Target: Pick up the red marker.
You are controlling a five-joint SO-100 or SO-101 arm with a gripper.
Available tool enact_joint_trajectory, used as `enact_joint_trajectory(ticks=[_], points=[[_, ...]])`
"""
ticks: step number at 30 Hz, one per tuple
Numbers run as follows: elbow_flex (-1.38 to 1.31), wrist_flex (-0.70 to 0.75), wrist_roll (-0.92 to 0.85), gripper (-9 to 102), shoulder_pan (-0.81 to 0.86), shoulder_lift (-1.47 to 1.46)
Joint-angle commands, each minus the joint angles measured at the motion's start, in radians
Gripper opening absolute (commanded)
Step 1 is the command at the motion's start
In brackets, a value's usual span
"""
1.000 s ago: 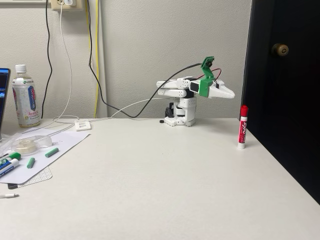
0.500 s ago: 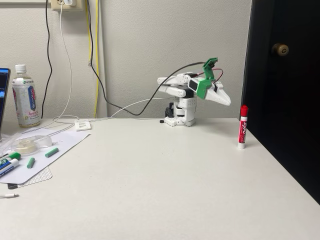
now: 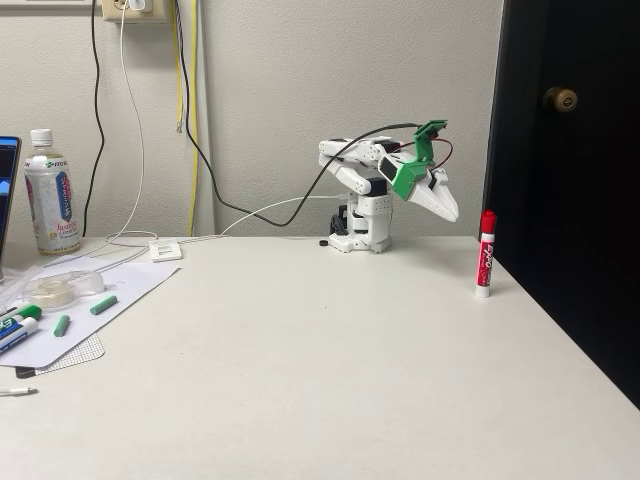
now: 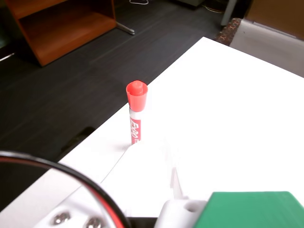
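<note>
Fixed view: Over the last second I saw the gripper tip from nearly level to a downward slant, its white tip pointing toward the red marker, while the folded upper arm rose a little. I took this as the opening of the approach; nothing had been grasped yet. The marker stood upright, cap up, near the right edge of the table, unmoved and well apart from the gripper. The jaws appeared pressed together or nearly so, holding nothing and touching nothing. At the left, a bottle, green-capped markers and small green pieces lay far from the work.

Wrist view: The red marker stood upright close to the table edge, dark floor beyond it. The white finger washed out against the tabletop, so here I could not tell the jaw opening
</note>
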Motion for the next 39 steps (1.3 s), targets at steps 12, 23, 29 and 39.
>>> enact_joint_trajectory(ticks=[12, 23, 29, 39], points=[[-0.021, 0.063, -0.091, 4, 0.014, 0.006], [0.17, -0.038, -0.135, 11, -0.003, 0.146], [0.137, -0.038, -0.141, 13, 0.002, 0.12], [-0.094, 0.026, -0.135, 16, -0.002, -0.127]])
